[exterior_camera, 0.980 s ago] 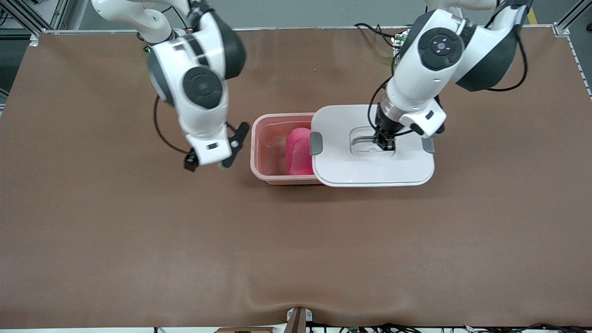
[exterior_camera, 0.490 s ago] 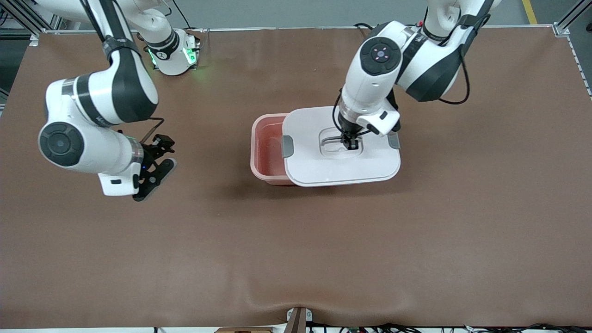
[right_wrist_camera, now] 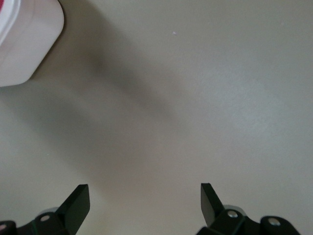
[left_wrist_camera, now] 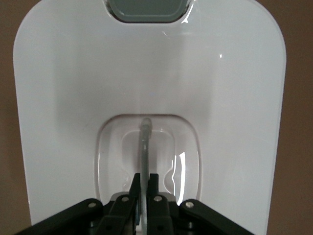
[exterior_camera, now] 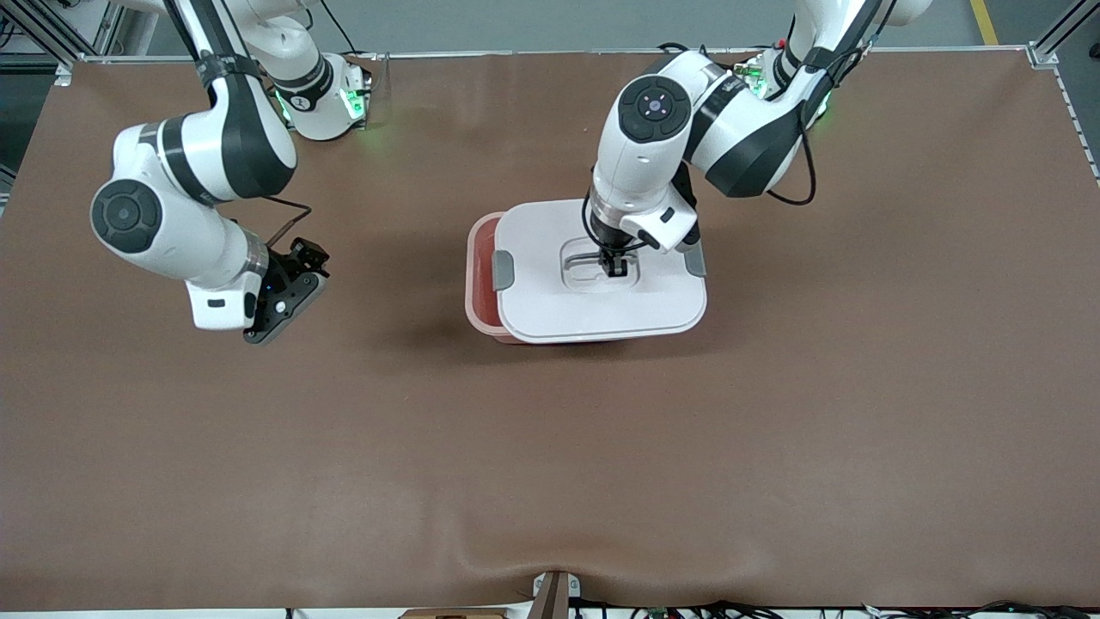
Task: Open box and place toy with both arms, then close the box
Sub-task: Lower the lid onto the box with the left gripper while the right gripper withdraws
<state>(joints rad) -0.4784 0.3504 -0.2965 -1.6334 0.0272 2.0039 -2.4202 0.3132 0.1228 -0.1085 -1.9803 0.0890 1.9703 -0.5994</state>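
From my station I saw the left gripper (exterior_camera: 617, 266) clenched on the thin handle (left_wrist_camera: 144, 147) in the recess of the white lid (exterior_camera: 550, 297), holding the lid over the pink box (exterior_camera: 479, 275) with only a strip of the box showing at the right arm's end. The toy was hidden from me. The right gripper (exterior_camera: 288, 297) hung released, fingers wide apart, over bare table (exterior_camera: 550, 464) well apart from the box

A brown table mat (exterior_camera: 550, 447) lies smooth along its edge nearest the front camera.
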